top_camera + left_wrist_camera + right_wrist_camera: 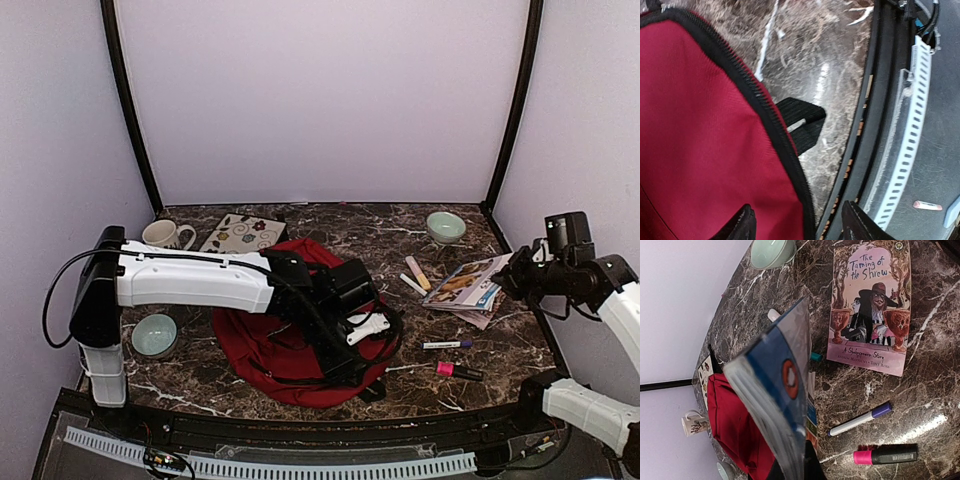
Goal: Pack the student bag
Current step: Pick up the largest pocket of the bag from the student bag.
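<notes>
**Top view.** Item: student bag [250,340], dark-red fabric, slumped flat at the middle of the table [400,225], between a pale bowl [155,335] and a book pile [465,285]. The left gripper [358,345] sits over the bag's near right edge. The right gripper [515,282] is at the pile's right side.

**Left wrist view.** Jaws stand partly apart, astride the black zip edge [765,115] close to the table's front. Nothing is clamped. A black strap tab [802,122] lies just beside the zip.

**Right wrist view.** The claw is closed on a thin blue-covered book [782,390], tilted up off the table; its fingertips show on both sides of the book. A Shakespeare paperback [870,310] lies flat, with a purple-capped marker [860,420] and a pink highlighter [885,456] near it. The bag lies beyond.

**Handling (judged).** Soft, limp and light while unfilled. It will sag and fold, and its mouth is unlikely to hold open unaided. Best purchase is probably the stiffer zip edge or a strap, since plain cloth would bunch up.
</notes>
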`<action>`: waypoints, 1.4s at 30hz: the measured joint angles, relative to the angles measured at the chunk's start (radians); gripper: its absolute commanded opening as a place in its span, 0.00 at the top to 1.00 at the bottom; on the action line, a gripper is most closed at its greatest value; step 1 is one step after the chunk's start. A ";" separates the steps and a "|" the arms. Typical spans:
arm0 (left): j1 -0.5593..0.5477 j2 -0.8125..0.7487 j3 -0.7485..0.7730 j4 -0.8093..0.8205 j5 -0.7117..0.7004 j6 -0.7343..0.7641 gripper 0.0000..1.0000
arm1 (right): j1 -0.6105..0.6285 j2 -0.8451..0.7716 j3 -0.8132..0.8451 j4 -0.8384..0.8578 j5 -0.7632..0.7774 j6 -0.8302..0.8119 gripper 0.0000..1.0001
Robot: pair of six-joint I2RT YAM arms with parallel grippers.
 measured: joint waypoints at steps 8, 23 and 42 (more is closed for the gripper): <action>-0.008 0.126 0.120 -0.044 -0.059 -0.015 0.67 | 0.000 -0.021 -0.040 -0.005 -0.023 -0.009 1.00; -0.027 0.162 0.259 -0.165 -0.124 -0.118 1.00 | 0.000 -0.235 -0.111 -0.061 -0.094 -0.018 1.00; 0.100 0.138 0.241 -0.101 -0.059 -0.327 1.00 | 0.000 -0.335 -0.097 -0.123 -0.197 0.003 1.00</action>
